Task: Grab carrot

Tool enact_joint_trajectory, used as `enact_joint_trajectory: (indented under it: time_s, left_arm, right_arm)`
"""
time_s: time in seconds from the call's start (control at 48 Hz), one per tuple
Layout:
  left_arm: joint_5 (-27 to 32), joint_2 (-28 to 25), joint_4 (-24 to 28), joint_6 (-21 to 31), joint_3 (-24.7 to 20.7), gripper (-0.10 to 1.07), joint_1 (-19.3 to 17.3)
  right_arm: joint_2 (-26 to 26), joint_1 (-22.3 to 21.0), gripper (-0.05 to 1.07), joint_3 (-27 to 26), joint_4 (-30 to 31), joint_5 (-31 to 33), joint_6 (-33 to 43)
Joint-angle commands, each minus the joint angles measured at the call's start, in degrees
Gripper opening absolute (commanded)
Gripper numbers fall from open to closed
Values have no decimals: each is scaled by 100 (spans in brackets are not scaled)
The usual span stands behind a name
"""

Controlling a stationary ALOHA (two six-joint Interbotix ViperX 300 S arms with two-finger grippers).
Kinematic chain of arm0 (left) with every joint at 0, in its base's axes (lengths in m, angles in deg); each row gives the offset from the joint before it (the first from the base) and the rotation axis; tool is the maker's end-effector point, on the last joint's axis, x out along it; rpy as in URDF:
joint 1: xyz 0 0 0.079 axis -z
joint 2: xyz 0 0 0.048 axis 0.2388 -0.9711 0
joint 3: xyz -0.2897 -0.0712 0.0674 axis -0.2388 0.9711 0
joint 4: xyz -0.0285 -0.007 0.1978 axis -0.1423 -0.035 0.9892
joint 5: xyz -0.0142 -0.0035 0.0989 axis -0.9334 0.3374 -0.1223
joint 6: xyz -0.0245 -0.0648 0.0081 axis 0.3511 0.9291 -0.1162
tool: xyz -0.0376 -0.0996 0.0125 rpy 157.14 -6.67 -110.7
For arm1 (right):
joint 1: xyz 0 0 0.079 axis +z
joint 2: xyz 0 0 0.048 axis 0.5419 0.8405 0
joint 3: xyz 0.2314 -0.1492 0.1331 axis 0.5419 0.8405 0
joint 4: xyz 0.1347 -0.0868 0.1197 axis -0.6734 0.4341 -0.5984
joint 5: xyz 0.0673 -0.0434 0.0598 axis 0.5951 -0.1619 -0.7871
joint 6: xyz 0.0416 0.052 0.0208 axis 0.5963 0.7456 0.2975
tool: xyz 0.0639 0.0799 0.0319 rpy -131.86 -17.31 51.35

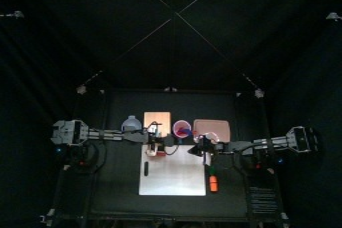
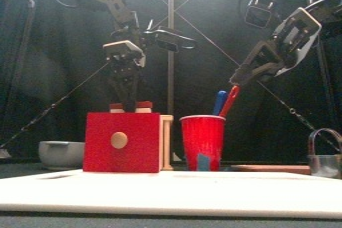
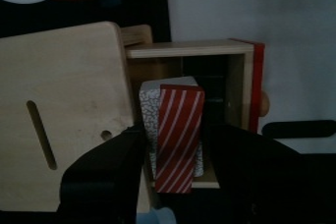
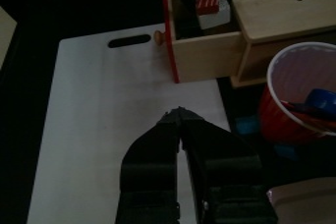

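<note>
The carrot (image 1: pixel 214 183), a small orange piece with a green tip, lay on the black surface, just off the white board's right edge and towards its front corner. Neither arm touched it.

Your left pincer (image 3: pixel 174 135) hung just beyond the white board's far left corner, over a red wooden box (image 2: pixel 123 142). It pinched a red-and-white striped piece (image 3: pixel 171 120), with one jaw on each side. The striped piece lay flat on a white block in the box's open drawer. From the front, the box showed a round pale knob on its red face.

Your right pincer (image 4: pixel 178 120) hovered above the far part of the white board, nearer the board's right side. Its two jaws were pressed together to a point and held nothing. It was well apart from the carrot.

A red cup (image 2: pixel 203 142) stood just beyond the board's far edge, beside the box, with blue and red sticks leaning in it. A pale wooden board (image 1: pixel 158 119) and a pink-tan board (image 1: pixel 210 128) lay farther beyond the white board, on the black surface (image 1: pixel 120 172). A small pale bowl (image 2: pixel 60 152) sat off the white board's left side.
</note>
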Motion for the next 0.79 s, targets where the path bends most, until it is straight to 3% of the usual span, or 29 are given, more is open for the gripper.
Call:
enact_joint_trajectory:
  time_s: [0.0, 0.125, 0.562, 0.771]
  left_arm:
    - [-53, 53, 18, 62, -62, 94, -18]
    - [-53, 62, 62, 158, -44, 100, -18]
    - [-149, 563, 281, 650, -44, 100, 229]
    - [-835, 1248, 316, 1310, 457, 100, 246]
  right_arm:
    - [-35, 44, 3, -105, -9, -18, 9]
    - [-35, 62, 3, -114, -9, -18, 9]
    - [-97, 70, 3, -158, -9, -18, 0]
    - [-114, 70, 3, -202, -9, -18, 0]
